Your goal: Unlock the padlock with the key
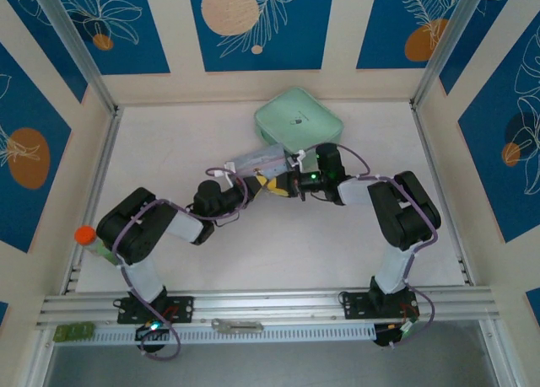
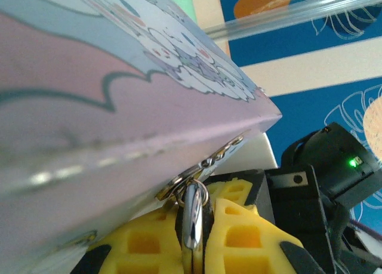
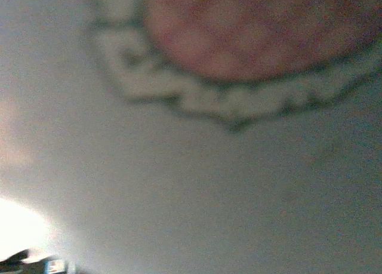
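Held in the left gripper is the key (image 2: 192,217).

You've got a pale cartoon-printed tin (image 1: 260,160) up off the white table (image 1: 295,252) mid-scene, tilted. From the left wrist view its pinkish side (image 2: 119,107) looms right overhead. Behind it a mint green tray (image 1: 299,121) lies flat near the back wall. An orange-capped bottle (image 1: 87,237) sits at the left edge, and a flat grey metal bar (image 1: 238,325) lies on the front rail.
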